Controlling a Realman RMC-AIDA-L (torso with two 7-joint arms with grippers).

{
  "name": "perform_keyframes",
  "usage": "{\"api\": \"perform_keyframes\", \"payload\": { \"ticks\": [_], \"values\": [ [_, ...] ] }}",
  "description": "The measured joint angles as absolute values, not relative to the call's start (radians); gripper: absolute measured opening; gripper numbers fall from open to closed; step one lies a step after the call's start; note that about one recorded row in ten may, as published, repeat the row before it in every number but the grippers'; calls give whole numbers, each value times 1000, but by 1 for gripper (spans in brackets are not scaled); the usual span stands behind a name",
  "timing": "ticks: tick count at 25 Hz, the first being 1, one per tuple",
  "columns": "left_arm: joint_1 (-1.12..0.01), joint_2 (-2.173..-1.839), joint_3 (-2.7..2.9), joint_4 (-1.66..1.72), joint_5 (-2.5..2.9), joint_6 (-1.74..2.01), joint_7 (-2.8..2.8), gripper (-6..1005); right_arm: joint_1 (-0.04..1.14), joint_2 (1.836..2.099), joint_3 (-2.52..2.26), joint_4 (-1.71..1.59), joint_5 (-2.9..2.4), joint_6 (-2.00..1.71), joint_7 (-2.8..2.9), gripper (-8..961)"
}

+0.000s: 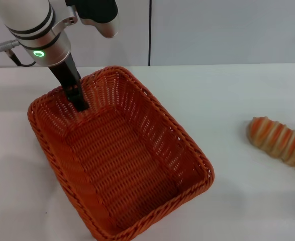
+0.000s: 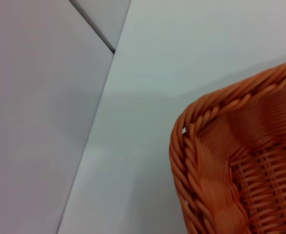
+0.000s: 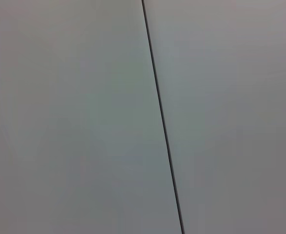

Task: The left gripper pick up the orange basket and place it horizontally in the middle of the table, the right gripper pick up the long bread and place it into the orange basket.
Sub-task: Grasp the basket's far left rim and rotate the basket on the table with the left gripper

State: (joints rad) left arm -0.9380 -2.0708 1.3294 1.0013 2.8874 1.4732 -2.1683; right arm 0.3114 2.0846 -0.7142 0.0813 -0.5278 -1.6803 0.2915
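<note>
The orange basket lies diagonally across the left and middle of the white table. My left gripper reaches down onto its far left end wall. One dark finger shows inside against the weave, and the other is hidden behind the rim. The grip looks shut on that wall. In the left wrist view a braided corner of the orange basket fills the lower right, with a shadow on the table beside it. The long bread, ridged and cream with orange stripes, lies at the right edge. My right gripper is out of view.
A pale wall with a dark vertical seam rises behind the table's back edge. Bare white tabletop lies between the basket and the bread. The right wrist view holds only that wall and its seam.
</note>
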Motion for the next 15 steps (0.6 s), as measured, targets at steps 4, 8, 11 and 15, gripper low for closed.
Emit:
{"api": "perform_keyframes", "payload": {
  "ticks": [4,8,11,15],
  "values": [
    [-941,-2071,1334,993,2888,1473,-2159,791,313,2084,-712,81,-528,-1670,291,501],
    [-951,-2071,1331,984,2889,1471,-2161,719,316,2084,-709,81,-528,-1660,291,500],
    [-954,-2071,1334,978,2889,1471,-2161,536,317,2084,-709,81,-528,-1658,291,500],
    [-962,-2071,1336,957,2889,1470,-2163,352,319,2083,-709,81,-528,-1656,291,500]
  ]
}}
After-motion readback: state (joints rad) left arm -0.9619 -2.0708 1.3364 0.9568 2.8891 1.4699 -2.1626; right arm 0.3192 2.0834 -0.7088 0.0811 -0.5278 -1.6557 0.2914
